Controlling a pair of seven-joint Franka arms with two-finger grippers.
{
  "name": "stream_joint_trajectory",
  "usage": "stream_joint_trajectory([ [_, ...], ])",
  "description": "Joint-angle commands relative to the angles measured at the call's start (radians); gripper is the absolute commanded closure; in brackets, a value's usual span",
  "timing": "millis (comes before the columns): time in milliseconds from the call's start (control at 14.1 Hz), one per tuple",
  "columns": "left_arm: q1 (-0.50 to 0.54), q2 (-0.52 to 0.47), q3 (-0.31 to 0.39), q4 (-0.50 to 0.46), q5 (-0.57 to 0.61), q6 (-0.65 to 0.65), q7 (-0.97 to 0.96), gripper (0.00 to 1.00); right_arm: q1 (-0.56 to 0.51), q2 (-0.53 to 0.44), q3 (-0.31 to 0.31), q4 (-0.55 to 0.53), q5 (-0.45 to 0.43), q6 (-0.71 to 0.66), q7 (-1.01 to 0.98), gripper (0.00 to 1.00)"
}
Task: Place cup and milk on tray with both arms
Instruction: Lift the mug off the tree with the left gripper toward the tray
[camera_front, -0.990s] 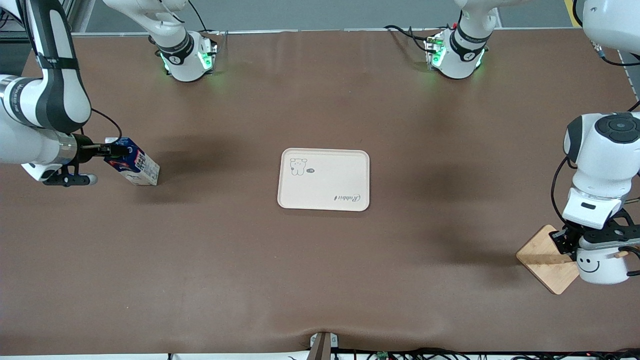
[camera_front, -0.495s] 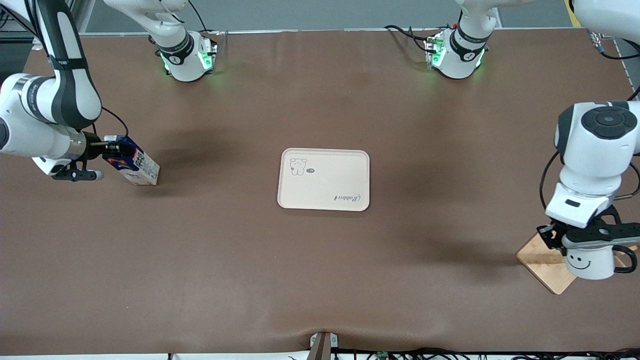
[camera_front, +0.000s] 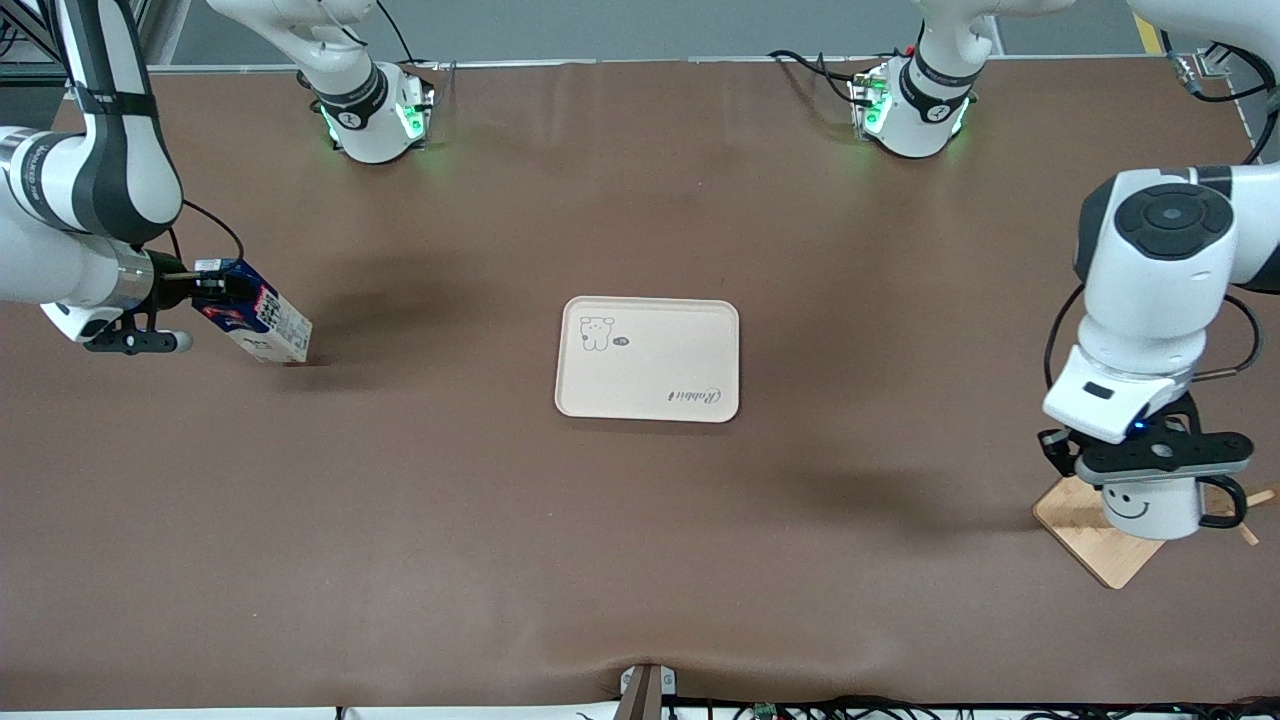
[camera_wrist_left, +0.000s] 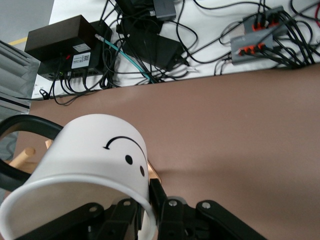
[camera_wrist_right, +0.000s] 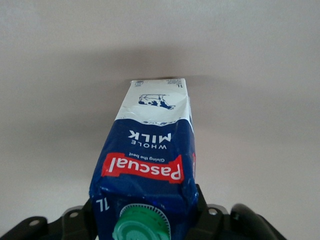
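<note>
The milk (camera_front: 255, 323), a dark blue and white carton with a green cap (camera_wrist_right: 142, 223), leans at the right arm's end of the table. My right gripper (camera_front: 207, 286) is closing on its top, a finger on each side (camera_wrist_right: 146, 210). Its bottom sits at or just above the table; I cannot tell which. The cup (camera_front: 1150, 507), white with a smiley face, hangs over the wooden stand base (camera_front: 1095, 545) at the left arm's end. My left gripper (camera_front: 1150, 468) is shut on its rim (camera_wrist_left: 152, 195). The cream tray (camera_front: 690, 345) lies bare mid-table.
The wooden stand base (camera_wrist_left: 154, 173) with a wooden peg (camera_front: 1250, 497) lies under the cup near the table's edge. Both arm bases (camera_front: 372, 115) (camera_front: 912, 110) stand along the edge farthest from the front camera. Cables and power boxes (camera_wrist_left: 75, 47) lie off the table.
My right gripper began closing on the carton's top and tipped it slightly. The left arm raised the cup off the wooden base and carried it a little toward the tray.
</note>
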Motion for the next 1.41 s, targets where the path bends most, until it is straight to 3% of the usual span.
stream_joint_trajectory([
  [0, -0.105, 0.009, -0.001, 0.066, 0.014, -0.141, -0.050, 1.00, -0.006, 0.007, 0.013, 0.106, -0.001, -0.145, -0.010, 1.00],
  [354, -0.283, 0.049, -0.008, 0.078, -0.067, -0.241, -0.084, 1.00, 0.075, 0.018, 0.013, 0.266, 0.000, -0.300, 0.005, 1.00],
  [778, -0.416, 0.122, -0.028, 0.074, -0.334, -0.256, -0.084, 1.00, 0.225, 0.132, 0.014, 0.562, 0.002, -0.501, 0.030, 1.00],
  [990, -0.468, 0.165, -0.028, 0.069, -0.426, -0.302, -0.082, 1.00, 0.303, 0.149, 0.014, 0.591, 0.009, -0.498, 0.120, 1.00],
  [1343, -0.582, 0.269, -0.031, 0.075, -0.459, -0.293, -0.128, 1.00, 0.340, 0.193, 0.014, 0.634, 0.156, -0.492, 0.183, 1.00],
])
